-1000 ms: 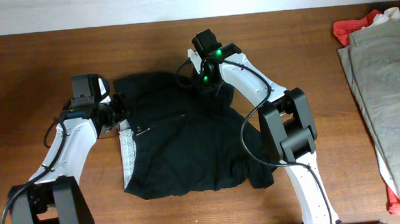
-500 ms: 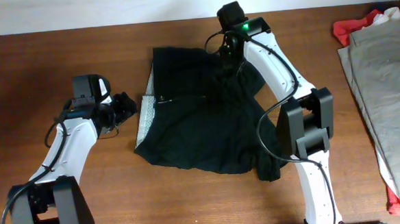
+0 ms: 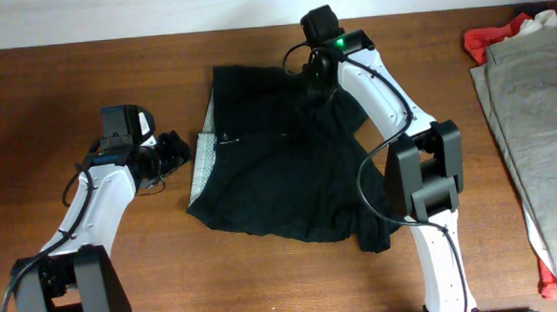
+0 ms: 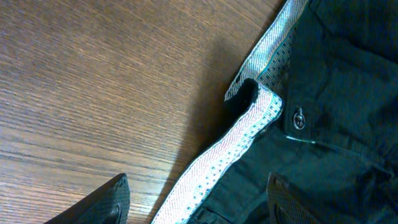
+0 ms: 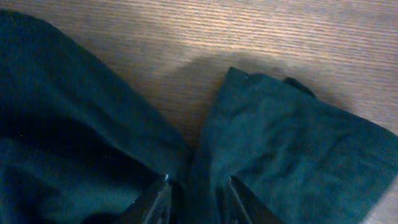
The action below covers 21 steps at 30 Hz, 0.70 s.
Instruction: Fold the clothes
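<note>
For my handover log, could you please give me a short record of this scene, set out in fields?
garment: black garment, lying rumpled and unfolded mid-table
waistband: pale patterned lining turned outward on the garment's left side; button next to it
left jaws: open and empty, over bare table beside the waistband
right jaws: shut on the garment's far edge
pile: khaki trousers lying on red cloth at the table's right edge

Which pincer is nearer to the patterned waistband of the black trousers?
Left. The left pincer is open just beside the waistband; the right pincer grips the black trousers at their far edge.
</note>
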Each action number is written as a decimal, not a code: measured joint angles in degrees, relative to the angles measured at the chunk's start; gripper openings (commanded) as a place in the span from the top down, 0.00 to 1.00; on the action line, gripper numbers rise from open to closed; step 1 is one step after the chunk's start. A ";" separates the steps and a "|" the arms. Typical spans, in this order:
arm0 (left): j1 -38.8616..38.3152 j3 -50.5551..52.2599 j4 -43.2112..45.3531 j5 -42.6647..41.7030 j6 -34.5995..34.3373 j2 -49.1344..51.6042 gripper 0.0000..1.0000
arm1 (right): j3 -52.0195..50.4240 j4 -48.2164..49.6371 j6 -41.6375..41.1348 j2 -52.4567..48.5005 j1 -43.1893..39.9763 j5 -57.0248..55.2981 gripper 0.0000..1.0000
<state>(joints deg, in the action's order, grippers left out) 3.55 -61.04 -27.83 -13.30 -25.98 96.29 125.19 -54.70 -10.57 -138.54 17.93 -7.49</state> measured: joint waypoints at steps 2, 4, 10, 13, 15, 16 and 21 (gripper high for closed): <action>0.00 0.00 0.00 0.00 0.00 0.00 0.30 | -1.57 0.76 -0.33 -0.07 0.00 0.44 0.96; 0.00 0.00 -0.02 0.00 0.00 0.00 0.30 | -1.57 0.96 -0.85 -0.07 0.00 0.68 0.96; 0.00 0.00 -0.61 0.00 0.00 0.00 0.30 | -1.22 -8.85 -15.45 -0.02 -7.23 -6.10 0.96; 0.00 0.00 -0.63 0.00 0.00 0.02 0.30 | -1.22 -6.60 -10.99 -0.02 -11.85 -2.08 0.96; 0.00 0.00 -0.63 0.00 0.00 0.02 0.30 | -1.22 -3.80 -6.10 -0.02 -9.33 0.55 0.96; 0.00 0.00 -0.63 -0.02 0.00 0.02 0.30 | -1.22 -2.54 -4.07 -0.02 -7.45 1.14 0.96; 0.00 0.00 -0.20 0.00 0.00 0.02 0.30 | -1.22 -0.09 4.70 -0.02 9.86 2.95 0.96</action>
<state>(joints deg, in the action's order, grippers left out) 3.55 -61.04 -28.03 -13.30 -25.98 96.31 123.96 -54.78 -5.87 -138.56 27.79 -4.54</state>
